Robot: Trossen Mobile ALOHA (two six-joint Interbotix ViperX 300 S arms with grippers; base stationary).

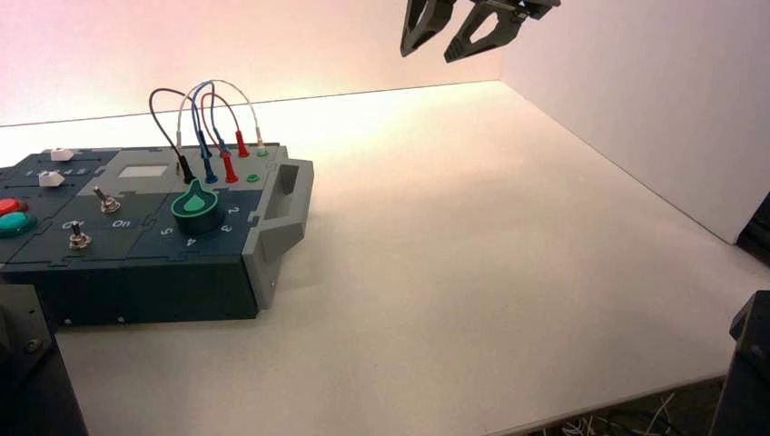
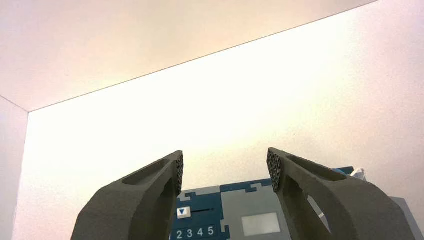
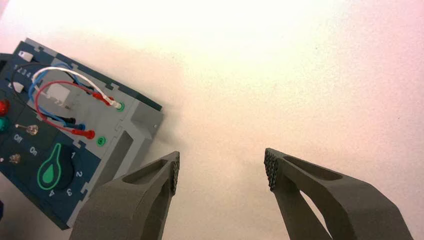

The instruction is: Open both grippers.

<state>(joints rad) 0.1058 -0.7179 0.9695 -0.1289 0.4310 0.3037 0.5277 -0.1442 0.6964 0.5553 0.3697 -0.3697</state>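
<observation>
Grippers both stand spread. Left gripper [image 2: 225, 167] hovers over the box [image 2: 240, 212], fingers wide, holding nothing. Right gripper [image 3: 222, 167] hangs high above the bare table [image 1: 472, 272], well right of the box, fingers apart too, near the far wall.

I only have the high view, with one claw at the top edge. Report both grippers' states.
Observer: The left gripper is open. Its wrist view shows the fingers wide apart with nothing between them.
Operator: Say what it's pointed at.
Observer: Between its fingers lies the end of the box with the white slider tab and the numerals 2 3 4 5.
Operator: Now the right one.
Observer: The right gripper is open too and holds nothing. It is above the bare table, beside the box's grey handle.
</observation>
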